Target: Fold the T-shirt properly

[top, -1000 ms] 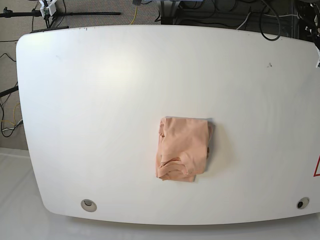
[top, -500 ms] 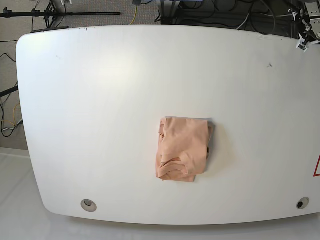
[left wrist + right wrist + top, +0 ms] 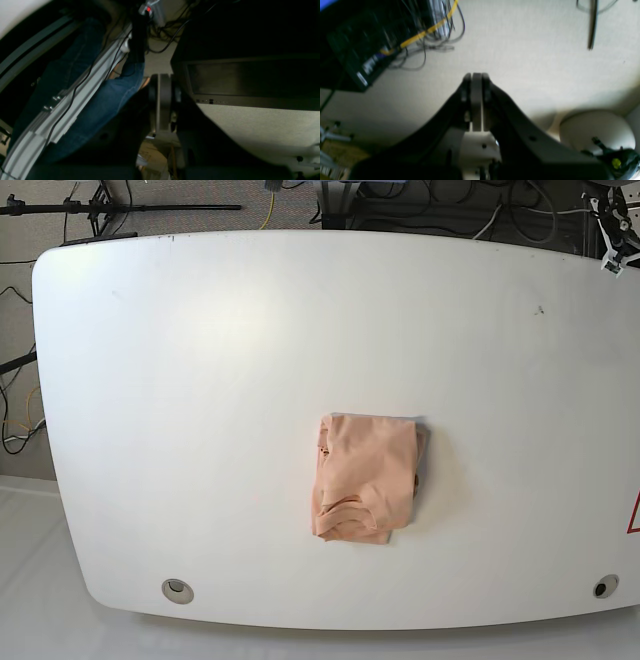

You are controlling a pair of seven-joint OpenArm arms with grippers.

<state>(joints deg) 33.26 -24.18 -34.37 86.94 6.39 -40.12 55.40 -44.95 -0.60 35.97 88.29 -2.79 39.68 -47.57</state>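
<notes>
One soft peach-pink cloth T-shirt point(image 3: 365, 477) is lying folded into a compact, rumpled rectangle on the white oval table point(image 3: 180, 380), well apart from both grippers. The left gripper point(image 3: 160, 100) and right gripper point(image 3: 476, 100) are staying off the table, jaws pressed together, gripping nothing.

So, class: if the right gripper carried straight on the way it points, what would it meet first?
The right gripper, jaws shut, points away from the table at bare pale carpet. Nothing lies in its line before the floor; the cables sit off to one side. Depth is hard to judge.
</notes>
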